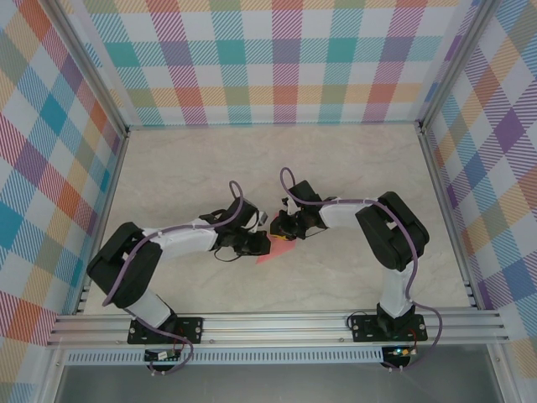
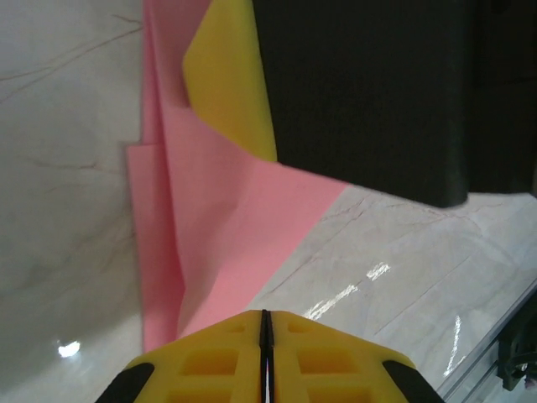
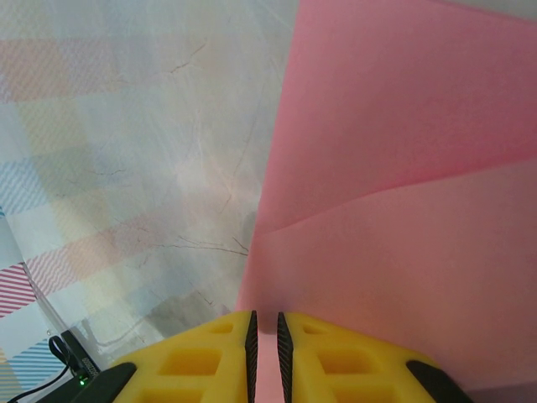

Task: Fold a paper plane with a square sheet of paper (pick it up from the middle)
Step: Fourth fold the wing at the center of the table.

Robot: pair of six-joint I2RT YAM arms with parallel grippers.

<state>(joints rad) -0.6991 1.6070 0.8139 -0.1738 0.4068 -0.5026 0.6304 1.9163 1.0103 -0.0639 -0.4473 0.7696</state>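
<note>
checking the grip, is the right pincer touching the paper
Touching: right wrist view shows the paper running into the right pincer's narrow slit, pink inside it.

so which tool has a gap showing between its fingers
The right tool: a gap shows between its yellow fingers, with the pink paper running into it. The left tool's fingers meet in a thin line.
</note>
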